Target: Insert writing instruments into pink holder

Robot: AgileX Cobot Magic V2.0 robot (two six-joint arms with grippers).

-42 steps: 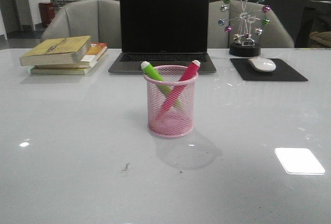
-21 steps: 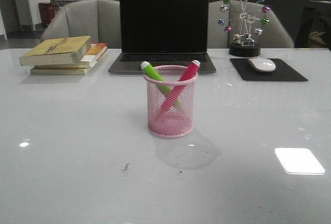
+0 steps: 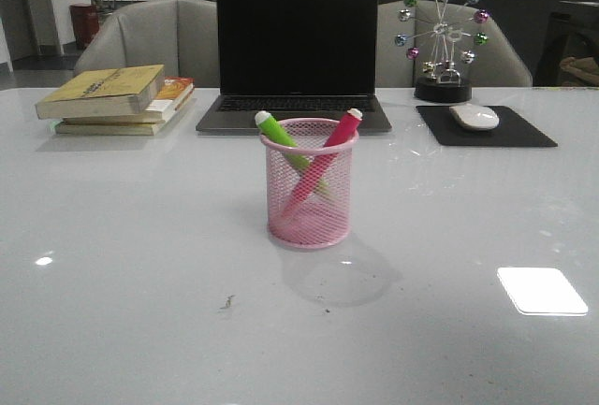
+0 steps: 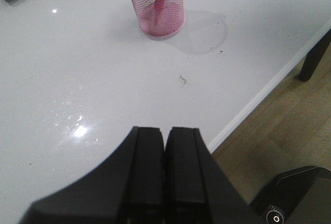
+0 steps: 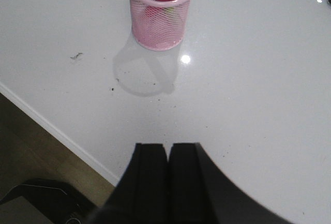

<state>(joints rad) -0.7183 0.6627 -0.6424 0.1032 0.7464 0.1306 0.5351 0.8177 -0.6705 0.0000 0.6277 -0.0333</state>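
Grippers [image 4: 164, 146] [image 5: 168, 157] closed, well apart from holder [image 3: 309, 195].

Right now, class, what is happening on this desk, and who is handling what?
Nothing is being handled. The green marker and the pink marker both stand crossed inside the pink holder on the white table. The left gripper and the right gripper are shut, empty and pulled back near the table's front edge, so the job looks done.
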